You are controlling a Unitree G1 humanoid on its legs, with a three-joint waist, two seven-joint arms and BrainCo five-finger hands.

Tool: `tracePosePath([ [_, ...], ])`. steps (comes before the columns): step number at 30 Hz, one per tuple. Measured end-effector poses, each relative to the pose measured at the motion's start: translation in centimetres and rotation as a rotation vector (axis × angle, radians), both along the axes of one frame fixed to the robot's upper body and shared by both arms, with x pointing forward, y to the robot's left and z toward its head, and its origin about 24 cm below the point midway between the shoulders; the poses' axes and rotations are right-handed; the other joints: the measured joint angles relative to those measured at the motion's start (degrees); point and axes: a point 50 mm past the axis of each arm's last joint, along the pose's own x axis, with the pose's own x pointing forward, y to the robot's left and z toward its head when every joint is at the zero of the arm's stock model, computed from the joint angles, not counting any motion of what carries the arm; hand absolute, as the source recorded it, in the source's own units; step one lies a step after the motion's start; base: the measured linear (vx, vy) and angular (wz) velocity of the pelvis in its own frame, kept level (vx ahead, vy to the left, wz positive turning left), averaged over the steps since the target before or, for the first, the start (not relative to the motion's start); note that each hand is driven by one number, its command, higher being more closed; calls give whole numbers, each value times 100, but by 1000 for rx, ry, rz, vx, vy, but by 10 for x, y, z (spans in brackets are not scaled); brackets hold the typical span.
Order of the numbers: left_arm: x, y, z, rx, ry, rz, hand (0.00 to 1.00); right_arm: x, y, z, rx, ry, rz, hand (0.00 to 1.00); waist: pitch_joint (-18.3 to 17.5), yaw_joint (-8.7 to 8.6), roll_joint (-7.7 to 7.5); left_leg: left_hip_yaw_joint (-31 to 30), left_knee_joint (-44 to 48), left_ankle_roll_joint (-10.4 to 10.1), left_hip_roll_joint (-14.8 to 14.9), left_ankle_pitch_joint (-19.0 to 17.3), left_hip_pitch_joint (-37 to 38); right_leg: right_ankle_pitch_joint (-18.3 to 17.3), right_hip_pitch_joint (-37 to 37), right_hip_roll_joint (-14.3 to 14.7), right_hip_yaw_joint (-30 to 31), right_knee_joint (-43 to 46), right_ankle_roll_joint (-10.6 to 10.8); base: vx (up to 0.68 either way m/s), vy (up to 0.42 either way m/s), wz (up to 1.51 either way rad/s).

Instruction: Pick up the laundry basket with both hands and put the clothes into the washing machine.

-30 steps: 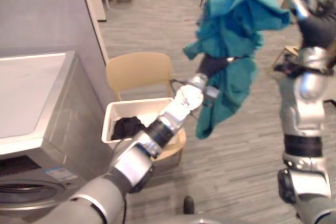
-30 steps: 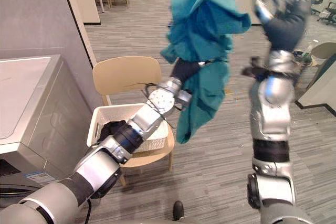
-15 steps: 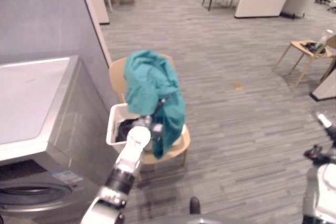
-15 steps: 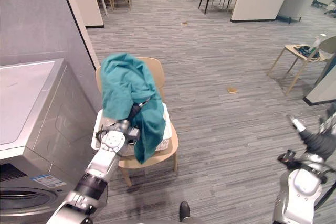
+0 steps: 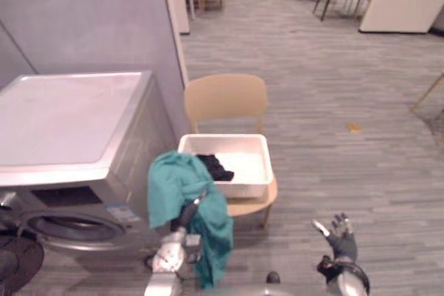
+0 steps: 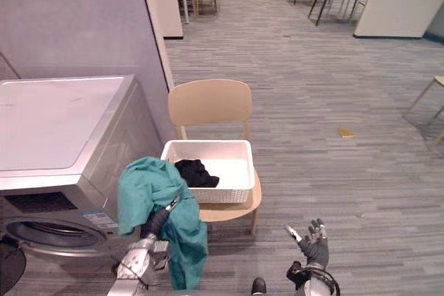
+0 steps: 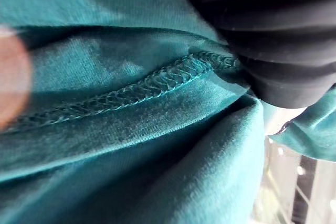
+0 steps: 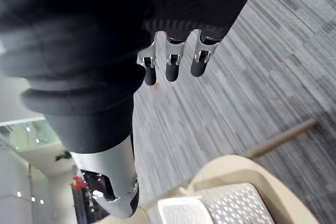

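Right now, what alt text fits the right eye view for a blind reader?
A teal garment drapes over the robot's left hand, by a silver washing machine. Behind it, a white plastic laundry basket holding a black garment sits on a tan wooden chair; the right hand is open.

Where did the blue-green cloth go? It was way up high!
The left hand brought the teal garment down from up high. It now hangs draped over that hand, low in front of the washing machine. The right hand dropped from its raised pose and is open, empty. The laundry basket with the dark garment stayed on the chair.
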Motion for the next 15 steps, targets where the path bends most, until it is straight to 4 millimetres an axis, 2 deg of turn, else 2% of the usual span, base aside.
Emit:
tracePosePath([
  [4,-24,14,-12,-17,78,98,100,-7,16,-9,65,31,40,0,103,89,-21,-378,69,44,-22,11,-2,-429,14,-177,-380,602,31,17,6,49],
  [5,-26,15,-13,-17,83,105,100,-7,19,-11,74,36,57,0,162,123,2,-452,123,63,-20,-4,-24,-500,16,-202,-435,696,32,15,-21,69],
  [6,-26,17,-12,-15,82,114,100,-6,24,-13,82,46,93,0,264,224,-50,-617,221,73,-22,-13,-68,-639,28,-269,-588,915,38,-3,-25,63],
  [7,-26,19,-12,-15,79,122,100,-4,27,-14,88,48,111,0,328,242,-50,-762,279,71,-37,-12,-136,-714,28,-321,-716,1035,21,-28,-54,106],
  [9,-23,22,-1,-19,29,134,100,12,38,-14,93,32,199,0,604,339,-149,-1405,465,15,-157,76,-508,-1057,-63,-576,-1313,1600,-28,-74,-66,141],
  [11,-23,24,3,-17,11,140,100,23,37,-11,68,15,227,0,657,365,-202,-1971,359,-5,-298,308,-895,-1321,-255,-856,-1867,2015,-24,-51,-103,159],
  [12,-24,26,3,-18,13,154,100,30,32,-10,41,11,233,0,698,399,-222,-2123,227,99,-355,391,-1036,-1485,-348,-1075,-2163,2303,-19,-31,-110,148],
  [13,-26,28,2,-18,18,169,100,36,32,-7,34,-2,235,0,733,427,-214,-2011,179,254,-343,410,-1071,-1530,-352,-1179,-2302,2403,-16,-44,-95,118],
  [14,-27,28,1,-23,23,182,100,42,27,-4,9,-14,235,0,788,490,-150,-1683,43,674,-266,371,-1100,-1532,-315,-1273,-2518,2469,-29,-22,-85,107],
  [15,-27,31,2,-20,20,206,100,45,24,-3,-4,-11,221,0,840,504,-185,-1265,-20,849,-122,312,-1113,-1492,-270,-1450,-2753,2391,-87,23,-59,128],
])
